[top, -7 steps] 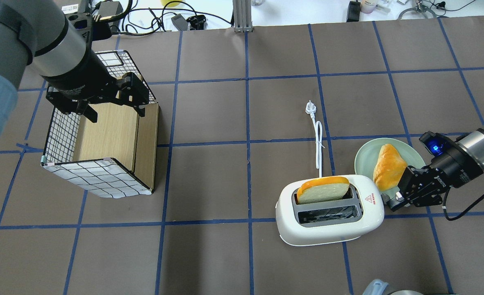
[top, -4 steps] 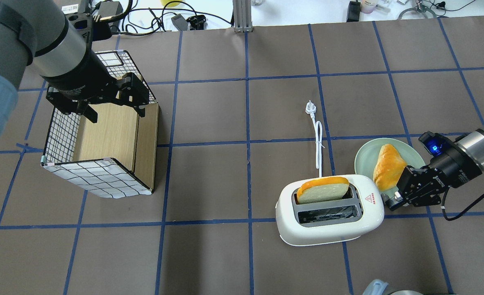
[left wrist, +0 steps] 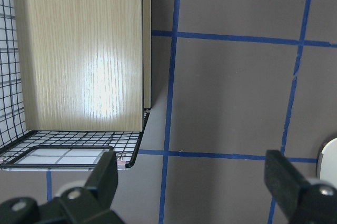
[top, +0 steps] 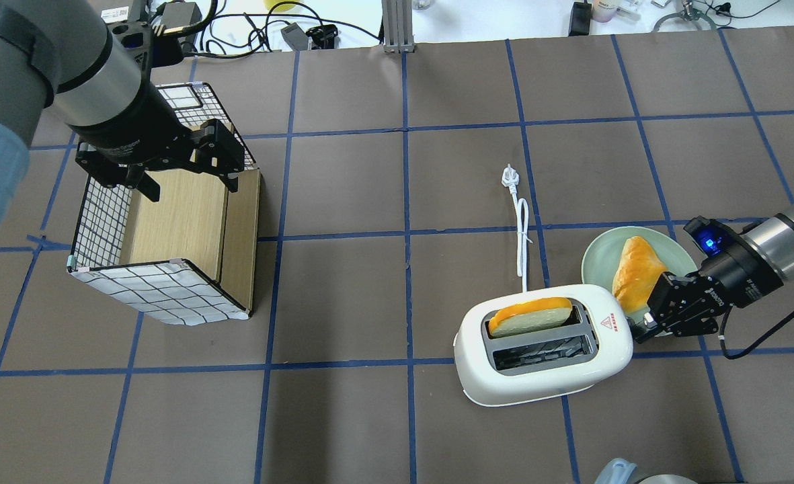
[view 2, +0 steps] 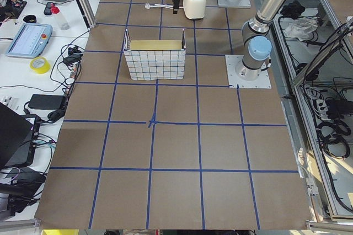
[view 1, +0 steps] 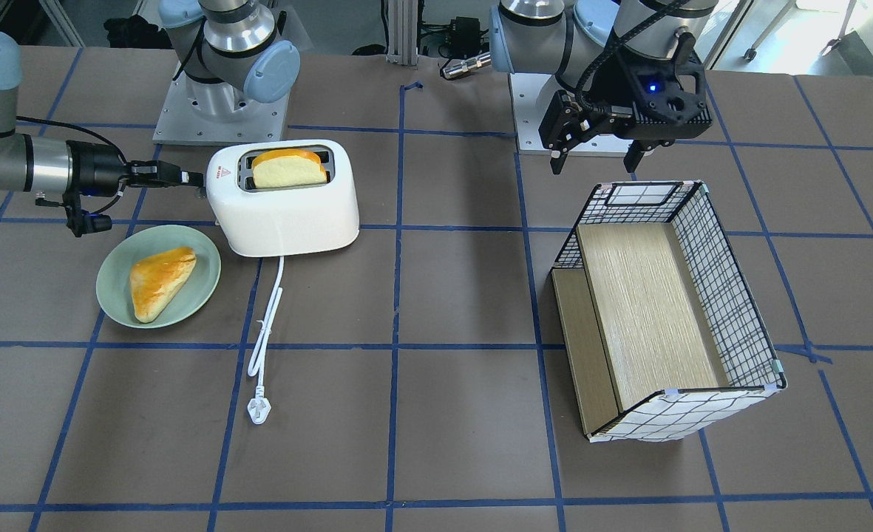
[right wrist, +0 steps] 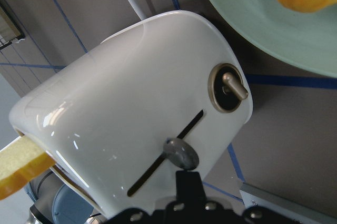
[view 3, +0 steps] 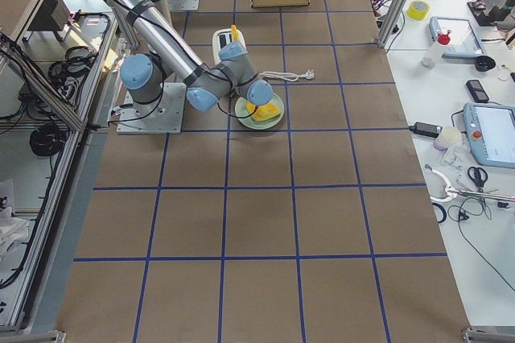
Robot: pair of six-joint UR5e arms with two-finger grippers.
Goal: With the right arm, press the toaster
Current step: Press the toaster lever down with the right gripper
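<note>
The bread slice [top: 530,316] sits lower in the rear slot of the white two-slot toaster [top: 544,376] than it did 1 s ago, when it stood well clear of the top. The toaster has also turned a little on the brown table [top: 370,417], and the right gripper [top: 641,324] has edged in and down at its end wall. Wrist cam shows that gripper's black fingers drawn together, gripping nothing, w/ the tip touching the grey lever knob [right wrist: 180,153], which is approx. midway along its slot. A round dial [right wrist: 229,88] sits beside the slot. The toaster stands on the robot's right half of the table, just beside a green plate [top: 595,259] carrying a golden pastry [top: 635,272]. Its white cord [top: 522,235] runs away from the robot to a loose plug [top: 508,177]. The front slot holds no bread. On the robot's left, the left gripper [top: 191,187] hangs above the far end of a wire basket [top: 161,296] w/ wood shelves that lies on its side. Its fingers [left wrist: 108,174] are spread wide, hold nothing, and have not moved in the past sec.
</note>
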